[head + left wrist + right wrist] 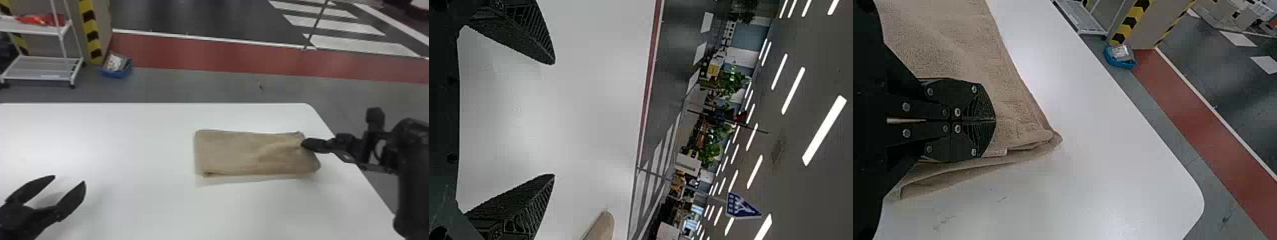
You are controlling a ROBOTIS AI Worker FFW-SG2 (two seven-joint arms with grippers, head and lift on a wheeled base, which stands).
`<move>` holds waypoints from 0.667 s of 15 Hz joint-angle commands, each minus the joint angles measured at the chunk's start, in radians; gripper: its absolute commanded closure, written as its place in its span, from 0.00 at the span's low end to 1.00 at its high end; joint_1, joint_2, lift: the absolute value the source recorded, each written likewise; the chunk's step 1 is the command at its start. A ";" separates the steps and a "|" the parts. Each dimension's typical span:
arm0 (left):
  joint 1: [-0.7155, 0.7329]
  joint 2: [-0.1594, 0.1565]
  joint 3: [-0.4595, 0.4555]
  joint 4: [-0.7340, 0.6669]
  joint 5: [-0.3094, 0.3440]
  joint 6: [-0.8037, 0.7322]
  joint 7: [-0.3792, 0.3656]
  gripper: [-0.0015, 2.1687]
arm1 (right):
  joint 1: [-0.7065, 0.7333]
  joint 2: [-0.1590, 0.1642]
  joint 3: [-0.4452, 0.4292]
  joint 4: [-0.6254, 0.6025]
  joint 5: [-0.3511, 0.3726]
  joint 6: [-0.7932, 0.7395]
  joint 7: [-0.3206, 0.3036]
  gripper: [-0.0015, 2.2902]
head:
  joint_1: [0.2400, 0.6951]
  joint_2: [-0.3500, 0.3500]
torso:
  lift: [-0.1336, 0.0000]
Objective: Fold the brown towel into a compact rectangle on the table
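Head view: the brown towel (pixel 236 153) is laid at 4 o'clock on the white table (pixel 127 143), folded into a long strip.
Right gripper (pixel 302 143): fingers are pressed together at the towel's 3 o'clock end; whether cloth is pinched cannot be told.
Left gripper (pixel 68 179): positioned at 8 o'clock, fingers spread.
Towel step: a further fold is judged in hand.
Towel's next move: that end should be gripped securely, then folded toward 9 o'clock.
Count: one towel, one table, two grippers.
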 commanded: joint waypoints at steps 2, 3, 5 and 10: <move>0.000 -0.003 0.002 0.002 0.000 0.000 -0.006 0.03 | 0.000 0.006 0.028 0.032 0.038 -0.040 -0.004 0.92 | 1.00 0.18 | 0.07; 0.000 -0.003 0.005 0.002 0.000 0.000 -0.008 0.03 | 0.000 0.007 0.029 0.043 0.043 -0.052 -0.004 0.92 | 1.00 0.18 | 0.07; 0.000 -0.003 0.006 0.002 0.000 0.000 -0.011 0.03 | 0.004 0.007 0.028 0.044 0.044 -0.055 -0.004 0.92 | 1.00 0.18 | 0.07; 0.001 -0.003 0.013 -0.001 0.000 0.000 -0.012 0.03 | 0.057 0.001 -0.078 -0.101 -0.063 0.104 0.035 0.84 | 1.00 0.18 | 0.07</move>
